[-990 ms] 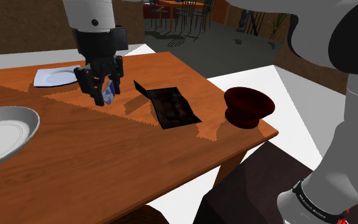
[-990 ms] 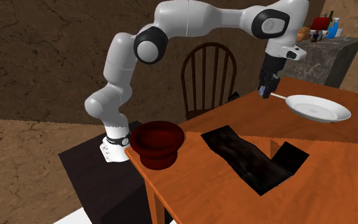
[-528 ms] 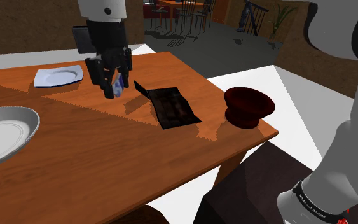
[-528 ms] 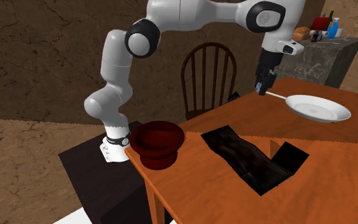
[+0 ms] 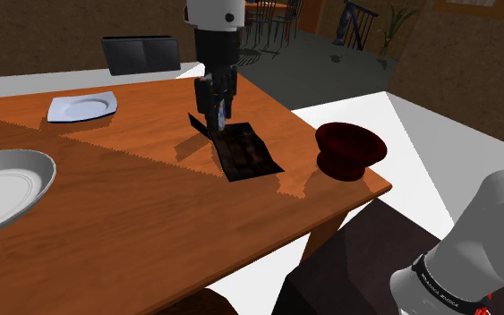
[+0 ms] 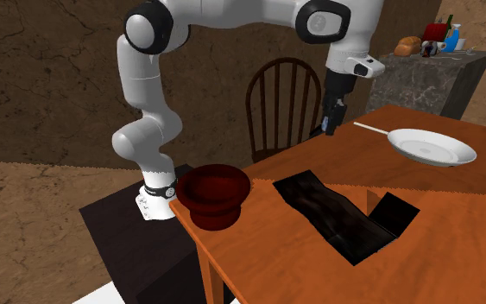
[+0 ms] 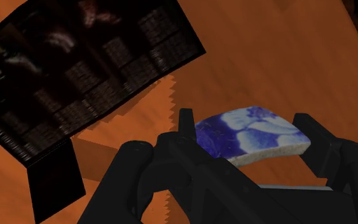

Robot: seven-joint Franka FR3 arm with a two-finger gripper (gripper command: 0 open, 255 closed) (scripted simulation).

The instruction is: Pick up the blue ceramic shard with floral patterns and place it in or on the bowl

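Observation:
A blue-and-white floral shard [image 7: 250, 137] is clasped between my gripper's [image 7: 246, 135] two black fingers, held above the orange wooden table [image 7: 266, 57]. In the shoulder view the gripper [image 5: 216, 113] hangs shut on the shard [image 5: 220, 115] over the far corner of a dark menu [image 5: 243, 152]. The dark red bowl [image 5: 350, 148] stands near the table's corner at that view's right, well apart from the gripper. In the second exterior view the gripper [image 6: 329, 126] is behind and to the right of the bowl [image 6: 213, 195].
A dark opened menu [image 6: 344, 216] lies mid-table, between gripper and bowl. A large white plate [image 5: 4, 183] and a small square plate [image 5: 81, 108] sit at the shoulder view's left. A wooden chair [image 6: 284, 99] stands behind the table. The table edge [image 5: 330, 224] runs close to the bowl.
The arm has swung toward the shoulder view's right with the shard, from beside the small square plate to above the dark menu's far corner. The grip stayed shut.

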